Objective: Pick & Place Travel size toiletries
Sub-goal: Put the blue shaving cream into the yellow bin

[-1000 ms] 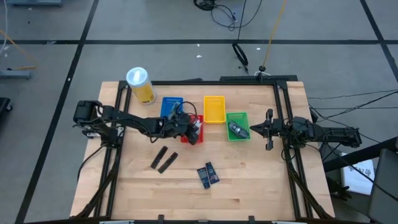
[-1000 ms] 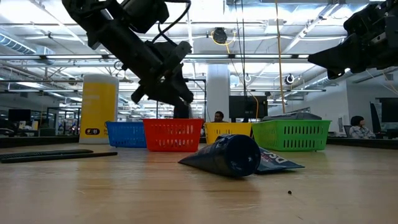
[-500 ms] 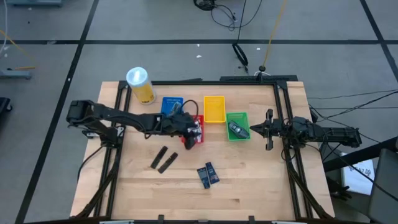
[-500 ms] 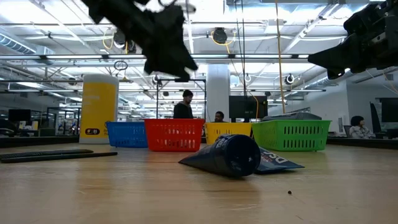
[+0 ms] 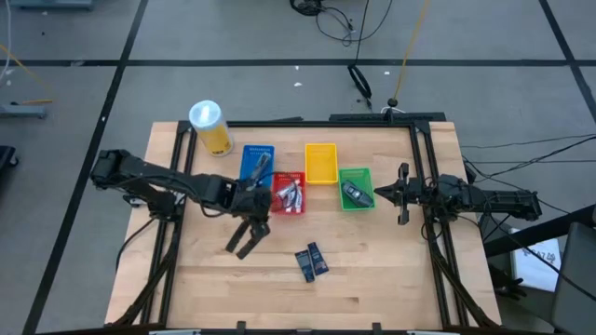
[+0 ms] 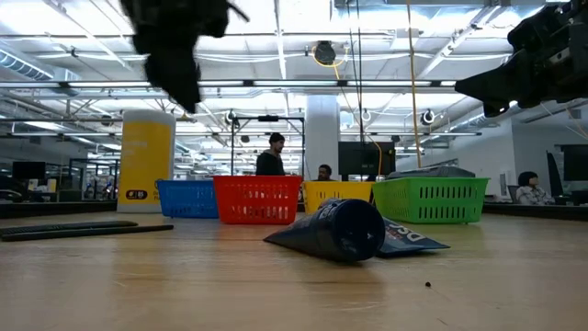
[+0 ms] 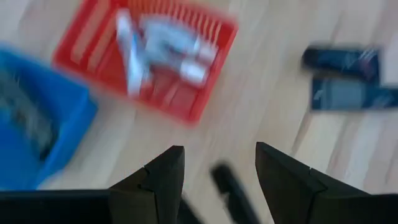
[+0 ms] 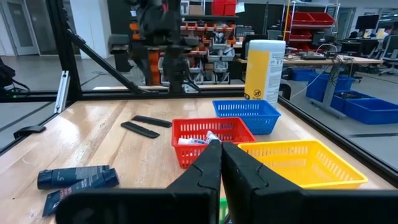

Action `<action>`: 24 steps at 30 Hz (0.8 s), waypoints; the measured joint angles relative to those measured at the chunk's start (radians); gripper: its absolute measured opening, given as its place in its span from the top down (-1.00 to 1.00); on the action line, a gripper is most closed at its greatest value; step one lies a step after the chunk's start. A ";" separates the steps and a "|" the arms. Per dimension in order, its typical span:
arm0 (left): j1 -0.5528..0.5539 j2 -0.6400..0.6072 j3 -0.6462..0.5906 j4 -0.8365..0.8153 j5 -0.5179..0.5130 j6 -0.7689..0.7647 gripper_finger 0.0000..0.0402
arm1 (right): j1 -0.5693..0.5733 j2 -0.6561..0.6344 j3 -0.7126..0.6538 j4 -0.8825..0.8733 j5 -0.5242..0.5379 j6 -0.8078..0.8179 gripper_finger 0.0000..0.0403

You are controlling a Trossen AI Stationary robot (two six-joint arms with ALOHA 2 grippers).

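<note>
While L pincer (image 5: 250, 226) open, R pincer (image 5: 402, 194) shut: 2 dark packets (image 5: 312, 260), 2 dark strips (image 5: 244, 240), 4 baskets (image 5: 321, 162)

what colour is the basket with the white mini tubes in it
Red basket, holding the mini tubes; clearest in the high view.

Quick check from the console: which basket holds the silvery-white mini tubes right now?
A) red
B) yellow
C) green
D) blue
A: the high view shows the silvery-white mini tubes lying inside the red basket, next to the blue basket; the left wrist view shows the same.
</note>
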 joint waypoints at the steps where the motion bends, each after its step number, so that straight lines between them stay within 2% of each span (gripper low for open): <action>1: -0.020 0.000 -0.005 -0.025 -0.021 -0.036 0.03 | 0.000 0.000 0.000 0.000 0.000 0.000 0.98; 6: -0.158 -0.003 -0.041 -0.048 -0.211 -0.156 0.03 | 0.000 0.000 0.000 0.000 0.000 0.000 0.98; 9: -0.253 -0.024 -0.051 -0.025 -0.245 -0.162 0.03 | 0.000 0.000 0.000 0.001 -0.001 0.034 0.98; 14: -0.335 0.003 -0.051 0.190 -0.244 0.036 0.03 | 0.000 0.000 0.000 0.005 -0.001 0.263 0.98; 19: -0.332 0.040 -0.051 0.372 -0.245 0.257 0.03 | 0.000 0.000 0.000 0.037 0.000 0.497 0.98; 24: -0.264 0.119 -0.051 0.536 -0.208 0.353 0.03 | 0.000 0.000 0.000 0.077 0.002 0.483 0.98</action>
